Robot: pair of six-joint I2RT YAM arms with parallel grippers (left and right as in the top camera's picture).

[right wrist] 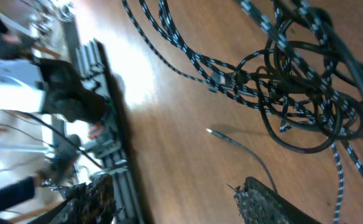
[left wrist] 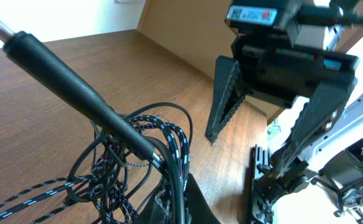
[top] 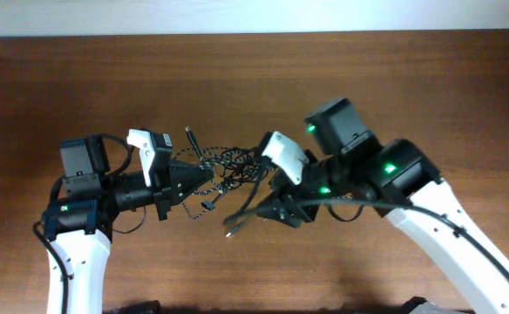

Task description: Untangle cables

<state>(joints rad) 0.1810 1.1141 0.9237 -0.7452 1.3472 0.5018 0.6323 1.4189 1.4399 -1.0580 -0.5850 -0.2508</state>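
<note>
— Where do the cables sit?

— In one knot above the middle of the table [top: 394, 70], between the two arms. The braided cable [left wrist: 176, 149] loops through the thinner black cable [right wrist: 303, 149].

— Does the left gripper [top: 207, 179] have them?

— Its tip is pushed into the left side of the knot. It is pinched tight, and in the left wrist view braided strands run down into it.

— And the right gripper [right wrist: 174, 183]?

— Its fingers [right wrist: 262, 199] stand well apart and hold nothing. The knot hangs in the air ahead of them and off to one side, clear of both tips.

— Anything in the gap?

— Only a thin dark cord end [right wrist: 211, 131] hanging in the air in front of it, curving back toward one finger. I cannot tell whether it touches that finger.
</note>
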